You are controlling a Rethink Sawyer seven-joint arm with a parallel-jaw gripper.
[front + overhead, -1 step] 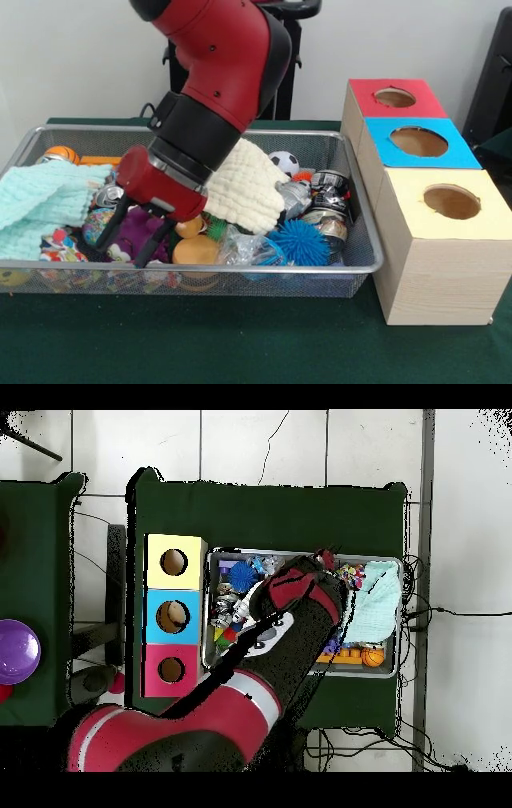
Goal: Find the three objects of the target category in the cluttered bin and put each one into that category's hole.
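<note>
Wire mesh is forming the walls of the bin (pixel 352 272), which is sitting on the green table (pixel 240 344) with its long axis running left to right in the front view. It is lying just beside a row of three wooden boxes: the red-topped box (pixel 396 98) is standing farthest back, the blue-topped box (pixel 419 142) is sitting in the middle, and the yellow-topped box (pixel 448 202) is standing nearest. Each top is showing one round hole facing straight up.

Clutter is filling the bin. A mint green cloth (pixel 40 204) is draping over the left end and lying behind the front rim. A cream knitted cloth (pixel 248 188) is lying near the middle, partly under the arm. Just right of it, a spiky blue ball (pixel 300 242) is resting against the front wall, with dark cans (pixel 330 192) piled behind it and a small soccer ball (pixel 283 162) sitting near the back wall. An orange ball (pixel 61 154) is sitting in the far left corner, and a yellow ball (pixel 194 250) is lying near the front.

Reaching down into the left half of the bin, the gripper (pixel 128 240) is hanging with its two black fingers (pixel 114 220) spread apart and gripping nothing, their tips straddling a purple toy (pixel 142 228). From overhead, the red arm (pixel 290 609) is covering much of the bin's middle.
</note>
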